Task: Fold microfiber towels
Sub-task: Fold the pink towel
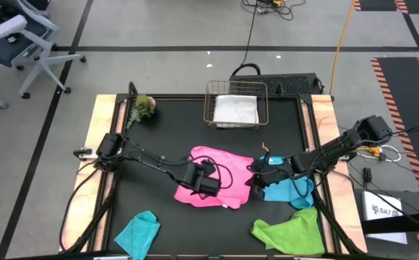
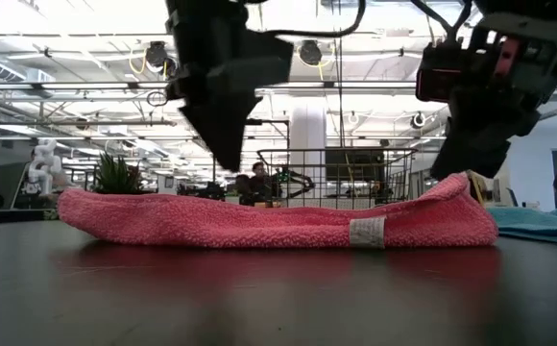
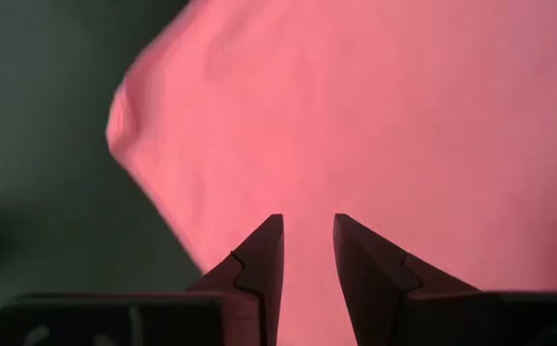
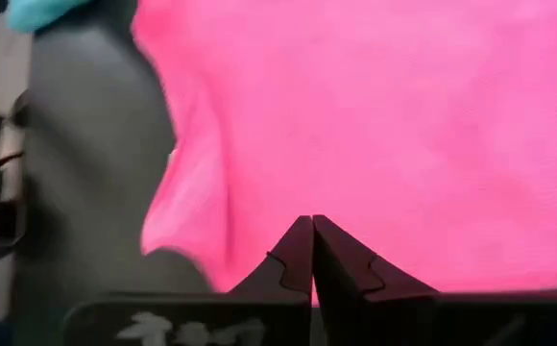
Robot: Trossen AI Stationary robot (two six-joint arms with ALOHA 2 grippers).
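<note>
Right gripper (image 4: 313,252) with fingers pressed together, tips touching, at the right edge of the pink towel (image 1: 213,177); whether any cloth is pinched between them cannot be told. In the low view this gripper (image 2: 454,163) hangs over the towel's raised right end. Left gripper (image 3: 307,252) partly open, a narrow gap between the fingers, nothing between them, poised over pink cloth near the towel's lower left edge; from overhead it (image 1: 199,189) sits on the towel's lower left part. Pink towel lies spread and rumpled mid-bench, a white tag (image 2: 366,231) showing on its near edge in the low view. Blue towel (image 1: 294,190) just right of the pink one, partly under the right arm. Green towel (image 1: 294,231) bunched at the near right corner of the bench (image 1: 173,130). Teal towel (image 1: 139,232) crumpled at the near left. White towel (image 1: 235,110) folded inside a wire basket (image 1: 211,101) at the far edge. Small plant (image 1: 144,107) at the far left corner.
</note>
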